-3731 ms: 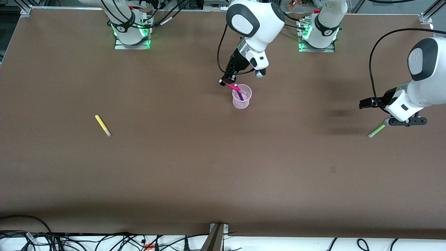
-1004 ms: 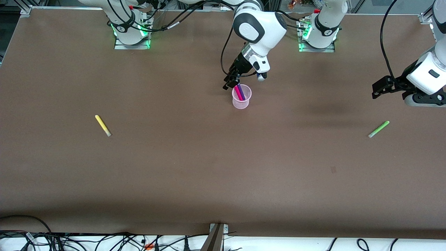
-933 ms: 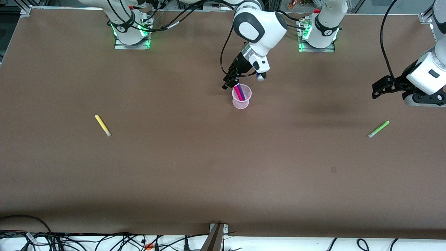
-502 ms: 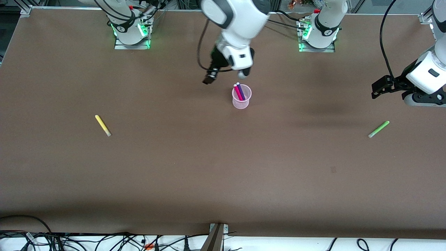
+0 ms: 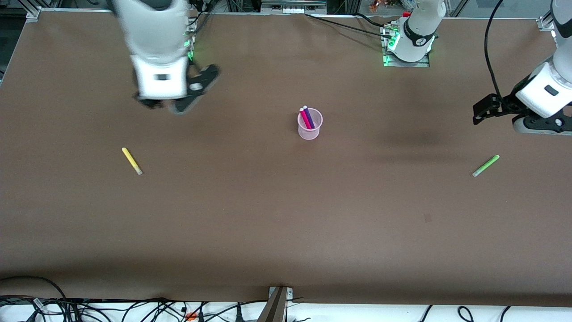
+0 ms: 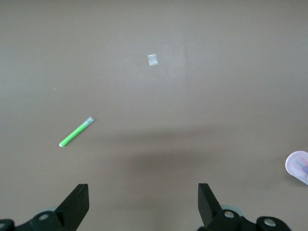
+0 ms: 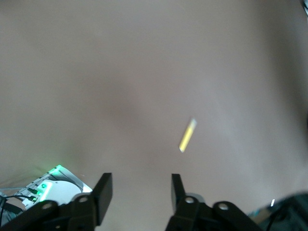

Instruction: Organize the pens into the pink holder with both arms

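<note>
The right gripper (image 5: 147,103) hangs in the air over bare table (image 5: 268,214) near its own arm's base, its fingers (image 7: 102,192) spread apart with nothing between them. The yellow pen (image 5: 132,161) lies flat on the table, nearer the front camera than the spot under this gripper and well apart from it; the right wrist view shows it (image 7: 187,135) ahead of the open fingers.

The left gripper (image 5: 480,112) hangs over the table at the left arm's end, its fingers (image 6: 77,204) spread wide and empty. The green pen (image 5: 485,165) lies flat on the table, nearer the front camera than the spot below this gripper, and shows (image 6: 75,132) ahead of the fingers in the left wrist view.

The holder (image 5: 309,124) stands upright mid-table, between the two grippers and well apart from both. The pink pen (image 5: 305,118) and the purple pen (image 5: 309,116) stand in it side by side, leaning, their tops above the rim. The holder's edge (image 6: 298,164) shows at the side of the left wrist view.
</note>
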Controlling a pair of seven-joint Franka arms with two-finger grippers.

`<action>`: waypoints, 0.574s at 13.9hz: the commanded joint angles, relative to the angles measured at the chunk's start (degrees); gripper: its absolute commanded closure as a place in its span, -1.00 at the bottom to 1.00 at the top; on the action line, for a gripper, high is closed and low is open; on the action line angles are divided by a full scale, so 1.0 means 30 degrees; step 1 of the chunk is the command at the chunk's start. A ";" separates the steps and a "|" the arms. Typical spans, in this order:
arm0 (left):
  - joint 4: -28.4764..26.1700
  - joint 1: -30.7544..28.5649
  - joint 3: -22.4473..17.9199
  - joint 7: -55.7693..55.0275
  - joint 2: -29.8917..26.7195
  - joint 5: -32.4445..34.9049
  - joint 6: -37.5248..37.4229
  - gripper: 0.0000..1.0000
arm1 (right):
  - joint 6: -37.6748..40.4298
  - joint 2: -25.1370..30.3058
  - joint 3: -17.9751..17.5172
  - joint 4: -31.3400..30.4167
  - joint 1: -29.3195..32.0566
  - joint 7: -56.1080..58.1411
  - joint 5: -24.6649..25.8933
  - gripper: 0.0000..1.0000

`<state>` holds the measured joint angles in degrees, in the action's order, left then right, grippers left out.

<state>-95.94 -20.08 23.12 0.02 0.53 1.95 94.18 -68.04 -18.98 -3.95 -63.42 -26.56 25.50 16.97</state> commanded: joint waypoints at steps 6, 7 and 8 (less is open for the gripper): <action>0.0338 0.6955 -0.6914 -0.0914 -0.0263 -0.0271 -0.0867 -1.00 | -0.4852 0.3627 0.8049 -0.7763 -0.0084 -0.1928 -0.5450 -0.40; 0.0338 0.6958 -0.6915 -0.0914 -0.0263 -0.0271 -0.0867 -1.00 | -0.5584 0.4125 0.8257 -0.8906 -0.0084 -0.3011 -0.5627 -0.40; 0.0338 0.6958 -0.6886 -0.0914 -0.0263 -0.0271 -0.0896 -1.00 | -0.6259 0.4478 0.8288 -0.9904 -0.0084 -0.3776 -0.5629 -0.40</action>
<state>-95.64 -0.67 3.62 -2.02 0.28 1.95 92.94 -82.24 -11.28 20.86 -83.66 -25.72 20.10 1.12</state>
